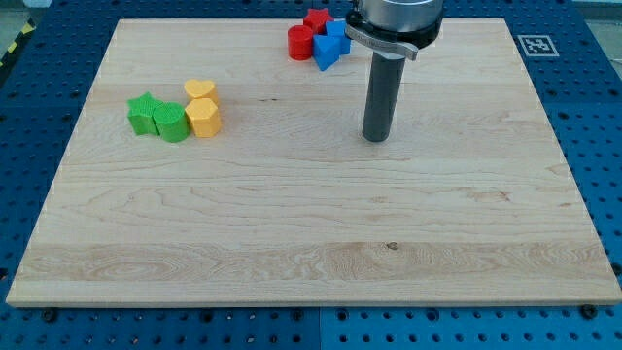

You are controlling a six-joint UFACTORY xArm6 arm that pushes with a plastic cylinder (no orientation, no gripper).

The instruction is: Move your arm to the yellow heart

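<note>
Yellow heart (200,89) sits toward view's left, touching yellow hexagon block (204,118) below it. My tip (376,139) well apart, on bare board right of it. No claw here, just rod. You slide tip left, slightly up; approach heart's right side, stop short, avoid nudging green blocks (158,118).

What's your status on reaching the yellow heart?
My tip on bare board, right of centre, touching no block. Yellow heart far to the view's left, atop the yellow-green cluster. Path between: nothing in the way.
</note>
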